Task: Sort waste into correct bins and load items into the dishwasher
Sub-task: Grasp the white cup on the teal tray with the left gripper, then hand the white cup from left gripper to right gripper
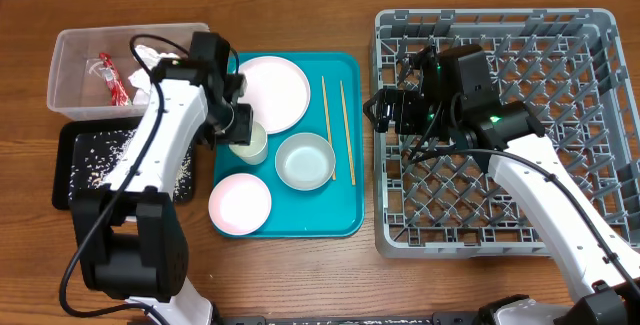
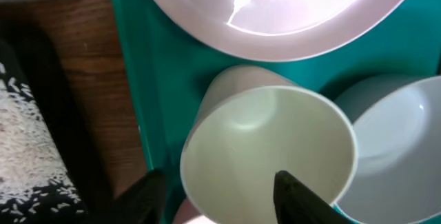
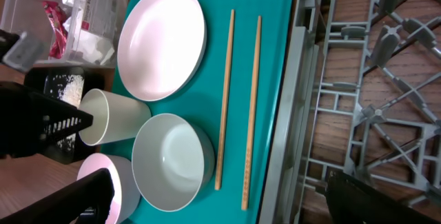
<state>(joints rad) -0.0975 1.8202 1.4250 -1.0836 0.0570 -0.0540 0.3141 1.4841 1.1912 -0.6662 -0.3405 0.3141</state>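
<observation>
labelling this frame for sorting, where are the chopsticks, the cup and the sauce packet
chopsticks point(image 3: 225, 100), right wrist view, middle of one stick
cup point(image 2: 269, 148), left wrist view, inside wall below the rim
sauce packet point(image 1: 113, 82), overhead view, middle of the red wrapper

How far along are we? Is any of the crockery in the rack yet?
Waste looks sorted: red sauce packet and tissues in the clear tub, rice in the black tray. In hand: the left hand, open, straddles the rim of the white cup. Left: the dish rack holds no dishes; plate, grey bowl, pink bowl, cup and chopsticks are all on the teal tray.
</observation>
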